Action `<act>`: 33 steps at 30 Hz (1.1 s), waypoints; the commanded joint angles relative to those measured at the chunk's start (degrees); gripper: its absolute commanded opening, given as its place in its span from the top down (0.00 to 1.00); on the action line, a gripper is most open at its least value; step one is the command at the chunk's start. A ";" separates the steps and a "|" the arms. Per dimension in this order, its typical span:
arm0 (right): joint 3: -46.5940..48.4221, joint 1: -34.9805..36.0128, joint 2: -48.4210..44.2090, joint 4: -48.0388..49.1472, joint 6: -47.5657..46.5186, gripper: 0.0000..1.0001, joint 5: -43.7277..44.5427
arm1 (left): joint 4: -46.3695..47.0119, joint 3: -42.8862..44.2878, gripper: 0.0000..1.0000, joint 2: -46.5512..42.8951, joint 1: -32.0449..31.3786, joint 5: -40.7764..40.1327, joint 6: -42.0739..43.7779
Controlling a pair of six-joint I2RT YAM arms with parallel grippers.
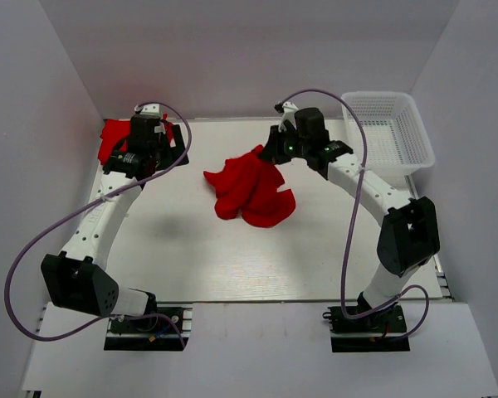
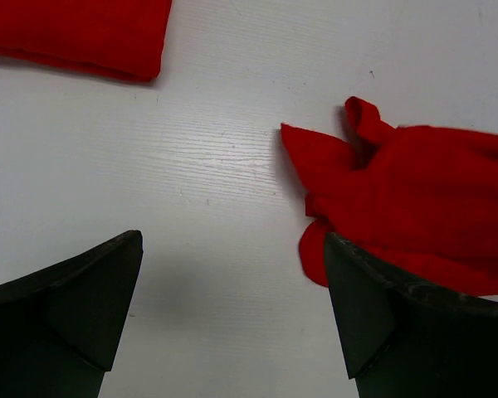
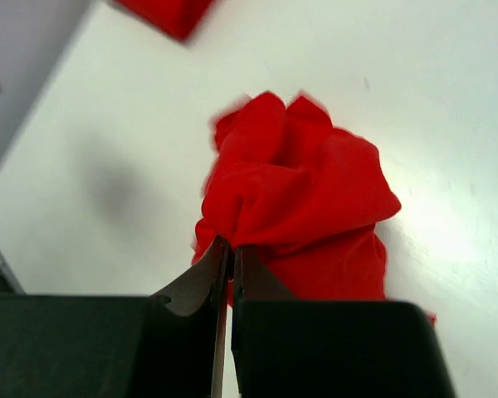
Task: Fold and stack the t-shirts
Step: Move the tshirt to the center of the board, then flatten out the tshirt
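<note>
Jaws of the right gripper (image 3: 229,264) are pinched together on a fold of the crumpled shirt (image 1: 253,192) at frame centre. The left gripper (image 2: 232,249) gapes wide over the white table (image 1: 232,265), holding nothing. A folded shirt (image 1: 109,139) lies upper left, a basket (image 1: 388,124) upper right, with pale walls (image 1: 232,50) around.

White table (image 1: 191,249) carries folded t-shirt (image 1: 112,141), crumpled t-shirt (image 1: 253,195) and mesh basket (image 1: 386,133)
</note>
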 commanded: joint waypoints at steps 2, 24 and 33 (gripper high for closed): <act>-1.66 2.45 -2.01 3.13 -0.39 0.99 8.43 | 0.39 0.17 0.00 -0.47 0.30 0.81 -0.43; 7.49 3.42 -12.36 -20.08 -0.66 0.10 57.38 | -0.75 0.43 0.00 -1.35 0.30 1.34 0.09; 3.17 3.07 -21.16 -23.33 1.28 0.10 56.43 | -1.28 1.48 0.00 -1.88 0.30 2.57 1.24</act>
